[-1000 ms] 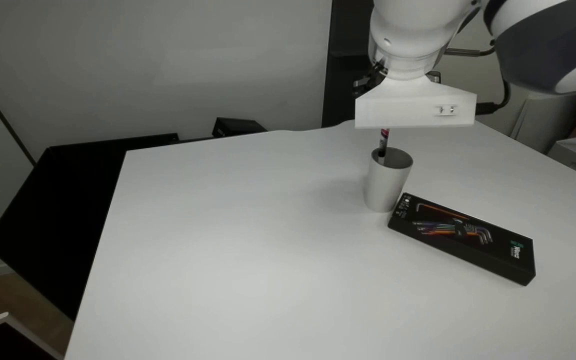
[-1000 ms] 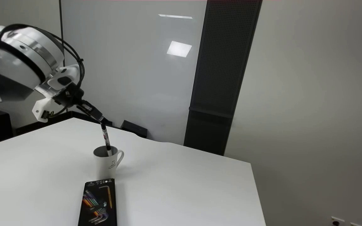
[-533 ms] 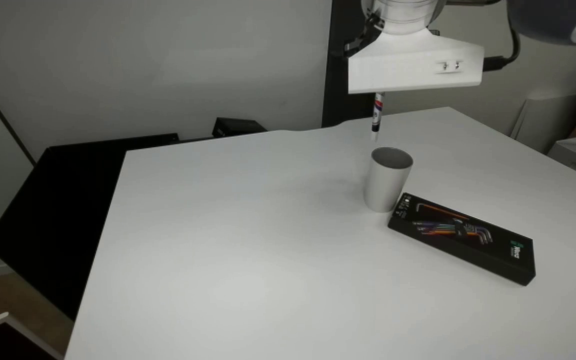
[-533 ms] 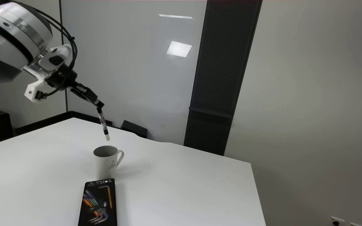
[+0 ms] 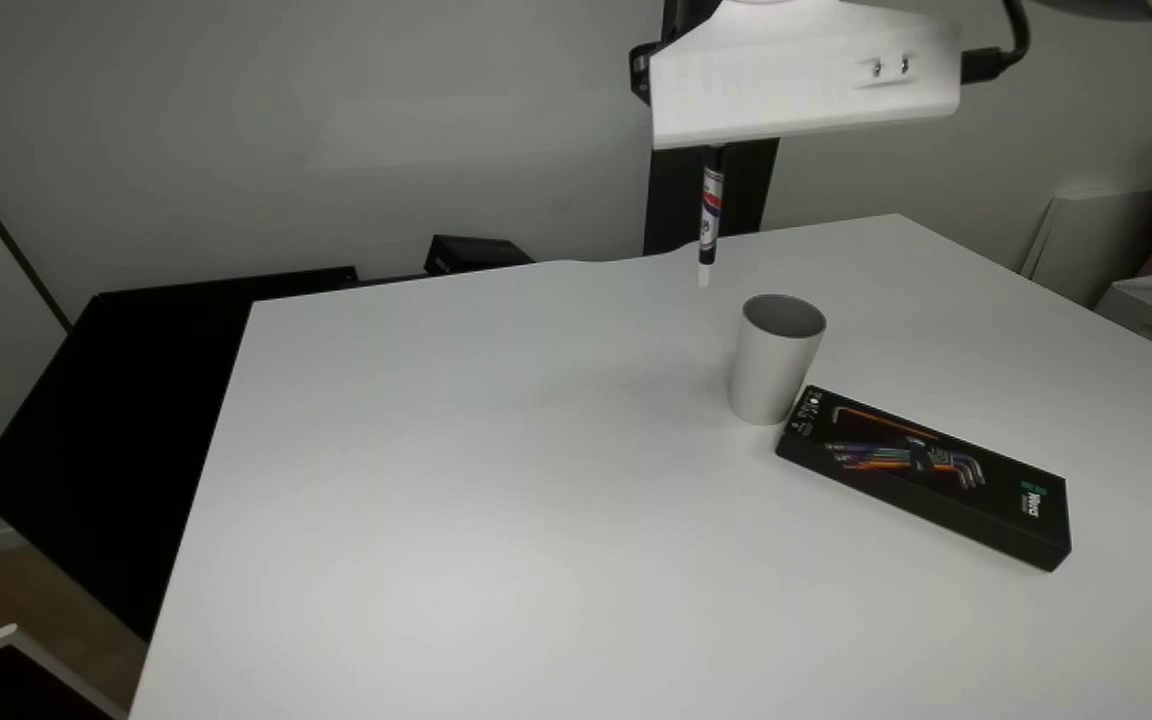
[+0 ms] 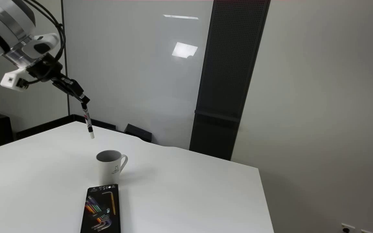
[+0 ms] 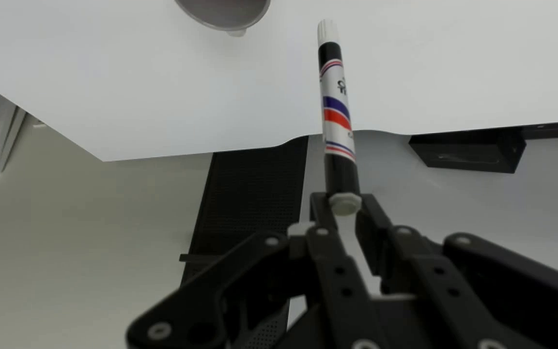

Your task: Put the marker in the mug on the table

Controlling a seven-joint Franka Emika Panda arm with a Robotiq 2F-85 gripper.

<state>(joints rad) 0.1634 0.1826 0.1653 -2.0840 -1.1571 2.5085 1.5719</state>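
A slim black-and-white marker [image 7: 337, 116] with red and blue bands, held outside a pale grey-white cylindrical mug [image 6: 108, 171].
The black two-fingered claw [image 7: 346, 206] grips the marker by its upper end, the pale tip pointing down above the plain white rectangular surface [image 5: 436, 480], off to one side of the mug and apart from it. The mug stands upright; just beside it lies a flat black rectangular box [image 5: 896, 470] printed with coloured hex keys.
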